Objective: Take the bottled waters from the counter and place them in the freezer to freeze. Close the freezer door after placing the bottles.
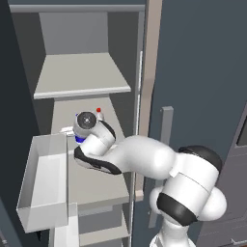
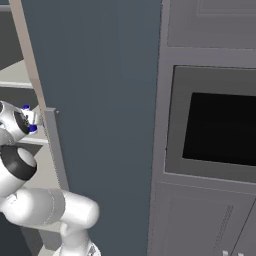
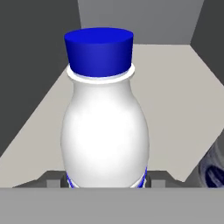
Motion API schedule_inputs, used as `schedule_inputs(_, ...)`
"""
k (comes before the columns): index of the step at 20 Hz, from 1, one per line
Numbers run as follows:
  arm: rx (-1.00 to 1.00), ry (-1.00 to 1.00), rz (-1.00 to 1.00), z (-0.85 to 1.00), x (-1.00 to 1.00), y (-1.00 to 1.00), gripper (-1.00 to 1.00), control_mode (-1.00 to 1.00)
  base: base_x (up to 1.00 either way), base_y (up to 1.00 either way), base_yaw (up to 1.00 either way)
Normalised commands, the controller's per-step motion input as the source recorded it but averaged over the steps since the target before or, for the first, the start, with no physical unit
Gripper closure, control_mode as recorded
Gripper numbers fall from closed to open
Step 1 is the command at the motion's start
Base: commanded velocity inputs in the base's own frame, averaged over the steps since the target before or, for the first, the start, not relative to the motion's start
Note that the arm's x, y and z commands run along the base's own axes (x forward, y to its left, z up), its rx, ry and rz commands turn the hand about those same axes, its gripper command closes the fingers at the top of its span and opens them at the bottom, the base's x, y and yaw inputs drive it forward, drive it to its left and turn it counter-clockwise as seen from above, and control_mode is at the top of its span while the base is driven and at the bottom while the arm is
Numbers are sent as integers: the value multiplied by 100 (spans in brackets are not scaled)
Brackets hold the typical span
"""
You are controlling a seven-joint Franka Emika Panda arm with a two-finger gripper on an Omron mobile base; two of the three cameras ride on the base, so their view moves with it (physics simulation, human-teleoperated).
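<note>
Clamped between the gripper's (image 3: 106,181) two dark finger tips is the white bottle (image 3: 105,131) with the blue cap (image 3: 99,51), seen in the hand view gripped low on its body, at the blue label band. It is held upright over a pale grey shelf (image 3: 175,105) inside the freezer (image 1: 29,96), whose dark side walls are seen on either hand. At the right edge of the hand view, part of the clear-grey bottle (image 3: 214,166) is seen close beside the held one. In the left base view the arm is reached into the open compartment at the middle shelf (image 1: 62,118), and the red cap (image 1: 99,110) of the clear-grey bottle is seen just behind the wrist. A pale grey bin (image 1: 43,183) is seen at the lower left, beside the arm. In the right base view a wall-oven cabinet (image 2: 210,125) is seen to the right of the slate-grey fridge door (image 2: 100,100).
</note>
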Motion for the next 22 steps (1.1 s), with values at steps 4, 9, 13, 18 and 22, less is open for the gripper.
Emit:
schedule_inputs(4,0,1,-6,-21,18,15,100,-100,0,0,0)
schedule_inputs(9,0,4,-5,-33,11,15,100,-100,0,0,0)
schedule_inputs(13,0,7,-3,-56,-23,6,100,-100,0,0,0)
schedule_inputs(18,0,3,-1,-26,-3,0,-100,-100,0,0,0)
schedule_inputs(22,0,0,0,-2,0,0,-100,-100,0,0,0)
